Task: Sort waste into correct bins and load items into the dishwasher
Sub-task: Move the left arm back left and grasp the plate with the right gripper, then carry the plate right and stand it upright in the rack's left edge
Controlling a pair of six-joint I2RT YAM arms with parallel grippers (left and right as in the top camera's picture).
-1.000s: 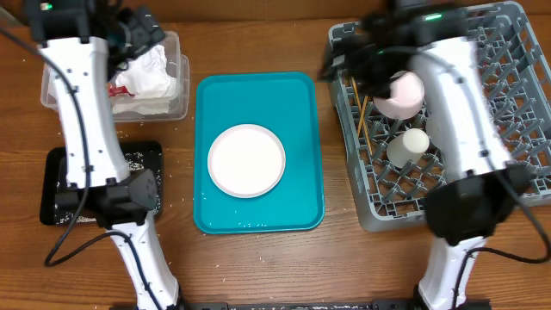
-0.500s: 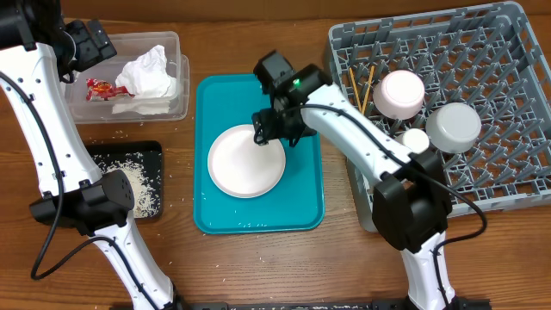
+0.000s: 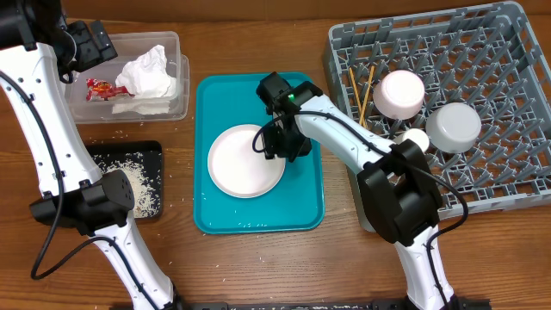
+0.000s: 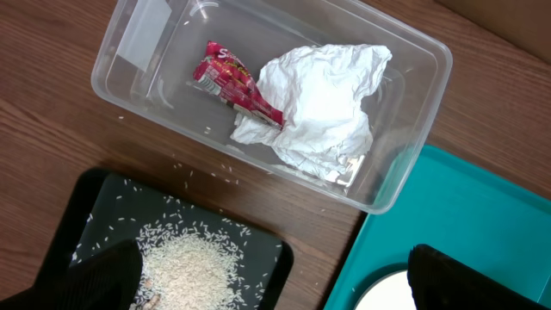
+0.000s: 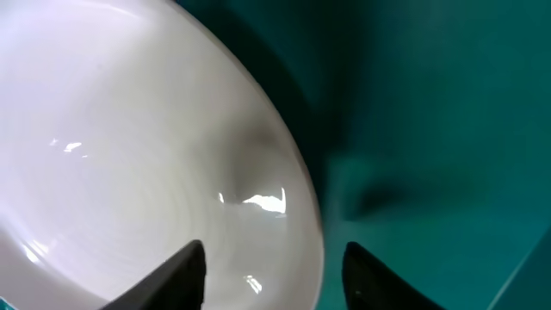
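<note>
Wooden tabletop [image 3: 258, 267] carries the teal tray [image 3: 301, 202], where the large white plate [image 3: 239, 165] lies flat and glossy. The right gripper [image 5: 271, 251] sits low at the plate's rim, jaws half spread astride that edge. One finger is over the plate, the other over the tray, and no pinch shows.

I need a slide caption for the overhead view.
Right gripper, jaws apart, at the rim of the white plate on the teal tray; bowls and a cup sit in the grey rack.

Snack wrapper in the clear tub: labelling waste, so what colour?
Small snack wrapper: red with white print; best in left wrist view.
</note>
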